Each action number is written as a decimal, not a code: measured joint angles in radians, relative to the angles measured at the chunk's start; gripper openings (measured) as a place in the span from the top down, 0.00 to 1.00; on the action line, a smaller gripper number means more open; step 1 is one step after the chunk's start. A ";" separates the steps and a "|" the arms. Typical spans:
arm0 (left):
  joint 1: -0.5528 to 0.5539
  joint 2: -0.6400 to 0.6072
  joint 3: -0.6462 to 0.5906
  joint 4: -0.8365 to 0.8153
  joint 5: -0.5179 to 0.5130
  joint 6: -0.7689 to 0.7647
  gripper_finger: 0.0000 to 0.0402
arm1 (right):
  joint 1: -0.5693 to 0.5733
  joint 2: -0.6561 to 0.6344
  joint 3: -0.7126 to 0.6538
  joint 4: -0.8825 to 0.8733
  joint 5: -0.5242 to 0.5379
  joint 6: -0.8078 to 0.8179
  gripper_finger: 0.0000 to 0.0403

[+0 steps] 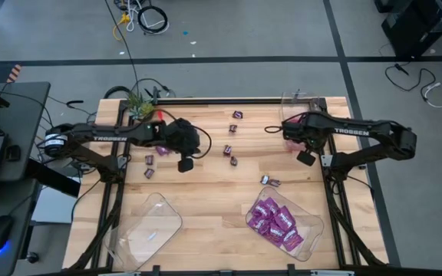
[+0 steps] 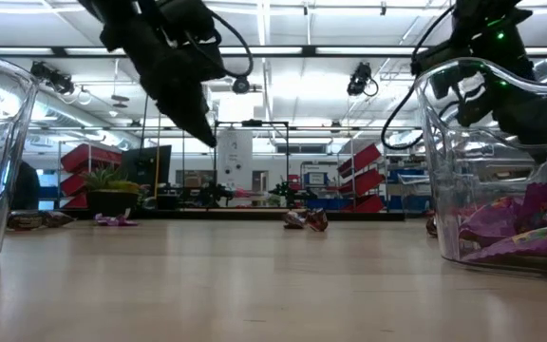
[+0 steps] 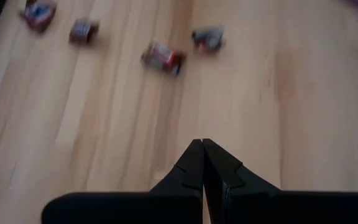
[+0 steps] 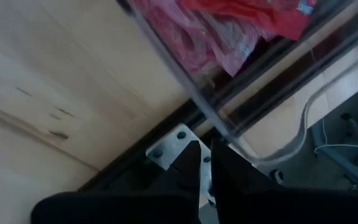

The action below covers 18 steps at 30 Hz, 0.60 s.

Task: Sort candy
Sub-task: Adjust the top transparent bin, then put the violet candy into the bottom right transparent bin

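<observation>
Candy [image 1: 278, 222] fills the right tray [image 1: 313, 227] (left tray [image 1: 150, 227] opposite).

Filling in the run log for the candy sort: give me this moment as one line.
left gripper: shut, empty, above loose candy | right gripper: jaws barely parted, empty, by red-candy tray | purple packets in near-right tray

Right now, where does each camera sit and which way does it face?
High: overhead, straight down on the table; both arms show.
Low: at tabletop height, level across into the room; arms hang in from above.
Left wrist: past the shut left fingers at loose candy.
Right wrist: past the right fingers at a tray of red candy.
High and low share the purple candy tray.
</observation>
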 joint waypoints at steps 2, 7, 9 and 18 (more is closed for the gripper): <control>0.000 0.000 0.029 -0.081 -0.020 -0.003 1.00 | 0.012 -0.022 0.000 -0.016 0.000 0.010 0.93; -0.003 0.000 0.039 -0.249 -0.041 -0.053 1.00 | 0.050 -0.102 0.000 -0.020 -0.029 0.047 0.94; -0.008 0.000 0.014 -0.286 -0.066 -0.072 1.00 | 0.075 -0.142 0.000 -0.007 -0.037 0.072 0.94; -0.008 0.000 -0.087 -0.311 -0.142 -0.119 0.99 | 0.215 -0.250 0.000 0.195 -0.044 0.186 0.93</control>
